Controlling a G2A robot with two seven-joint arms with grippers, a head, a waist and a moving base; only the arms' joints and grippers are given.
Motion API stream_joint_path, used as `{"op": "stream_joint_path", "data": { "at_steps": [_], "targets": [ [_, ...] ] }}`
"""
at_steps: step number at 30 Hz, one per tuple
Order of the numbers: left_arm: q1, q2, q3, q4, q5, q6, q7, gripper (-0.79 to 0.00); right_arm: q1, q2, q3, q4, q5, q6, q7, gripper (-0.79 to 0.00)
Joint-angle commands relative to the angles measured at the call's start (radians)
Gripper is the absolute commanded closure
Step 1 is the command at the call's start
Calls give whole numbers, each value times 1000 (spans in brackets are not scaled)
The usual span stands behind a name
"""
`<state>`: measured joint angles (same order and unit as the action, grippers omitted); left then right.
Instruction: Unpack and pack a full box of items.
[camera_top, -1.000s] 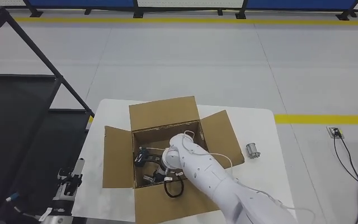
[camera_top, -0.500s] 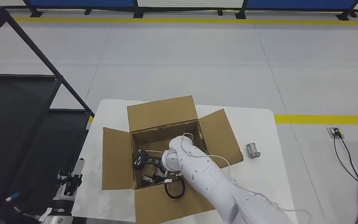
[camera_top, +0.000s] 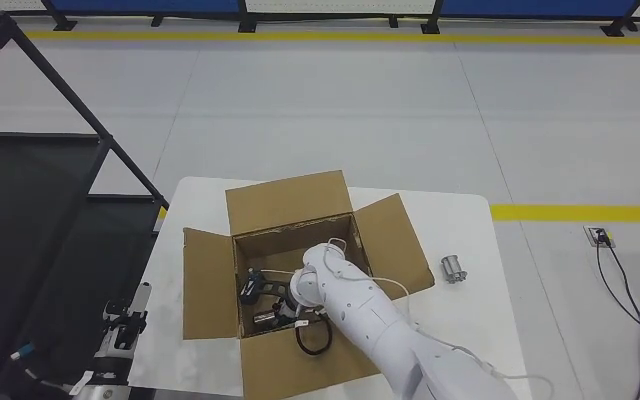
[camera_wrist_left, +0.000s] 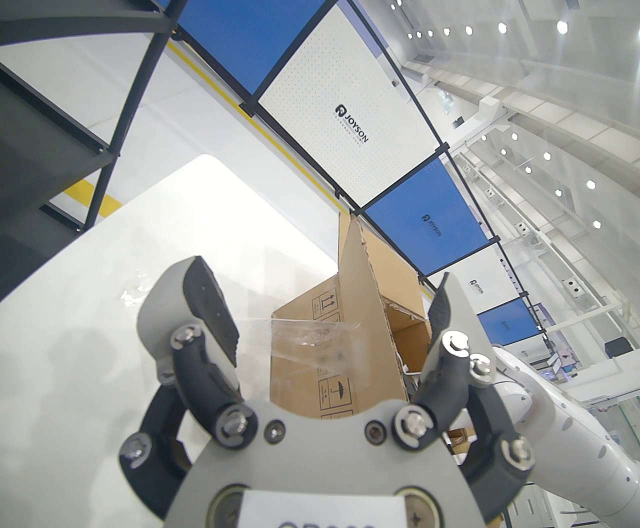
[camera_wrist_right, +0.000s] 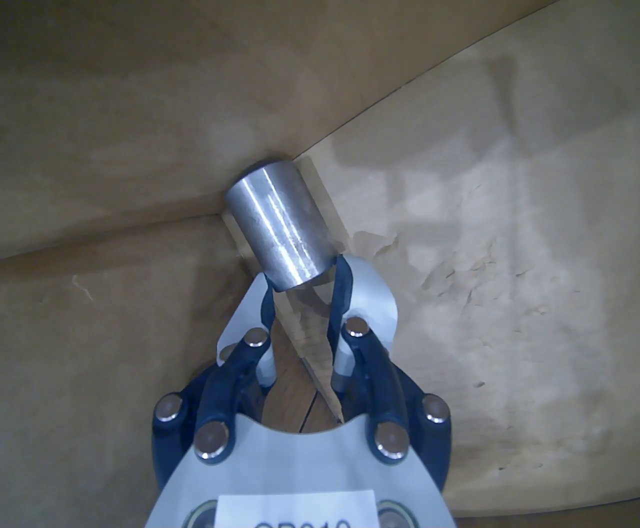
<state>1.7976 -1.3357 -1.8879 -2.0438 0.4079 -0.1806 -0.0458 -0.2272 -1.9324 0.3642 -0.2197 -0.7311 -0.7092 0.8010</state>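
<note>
An open cardboard box (camera_top: 205, 285) stands on the white table (camera_top: 470, 330), all its flaps folded out. My right arm is inside it, with the right gripper (camera_top: 262, 302) low near the box's left wall. In the right wrist view the right gripper (camera_wrist_right: 304, 277) is closing on a small metal cylinder (camera_wrist_right: 277, 230), whose far end touches the seam between floor and wall. A second metal cylinder (camera_top: 452, 267) sits on the table to the right of the box. My left gripper (camera_wrist_left: 325, 310) hangs open and holds nothing, off the table's left side, facing the box (camera_wrist_left: 340, 345).
A black metal frame (camera_top: 90, 130) stands to the left of the table. The left arm's gripper (camera_top: 125, 325) is beside the table's left edge. Bare table surface lies right of the box around the loose cylinder.
The right arm has pushed a little further left inside the box. The box itself has slid slightly left on the table. The left arm has stayed still.
</note>
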Motion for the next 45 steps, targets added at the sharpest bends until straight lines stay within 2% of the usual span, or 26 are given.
{"op": "stream_joint_path", "data": {
  "at_steps": [1, 10, 14, 16, 20, 25, 35, 42, 45],
  "targets": [
    [0, 0, 0, 0, 0, 0, 0, -785, 4, 0, 2, 6, -3, -1, -9, -6],
    [0, 0, 0, 0, 0, 0, 0, -785, 27, 7, 11, 22, -28, 28, -41, 0],
    [0, 0, 0, 0, 0, 0, 0, -785, 28, 14, 15, 14, -38, 7, -62, 0],
    [0, 0, 0, 0, 0, 0, 0, -785, 25, 16, 15, 8, -43, 4, -61, -142],
    [0, 0, 0, 0, 0, 0, 0, -785, 23, 19, 18, -5, -49, 3, -43, -271],
    [0, 0, 0, 0, 0, 0, 0, -785, 31, 25, 26, -16, -50, -4, -16, -326],
    [0, 0, 0, 0, 0, 0, 0, -785, 41, 45, 36, -51, -77, -10, 2, -314],
    [0, 0, 0, 0, 0, 0, 0, -785, 40, 58, 45, -77, -64, -144, 62, -360],
    [0, 0, 0, 0, 0, 0, 0, -785, 42, 65, 51, -86, -60, -200, 46, -342]
  ]
}}
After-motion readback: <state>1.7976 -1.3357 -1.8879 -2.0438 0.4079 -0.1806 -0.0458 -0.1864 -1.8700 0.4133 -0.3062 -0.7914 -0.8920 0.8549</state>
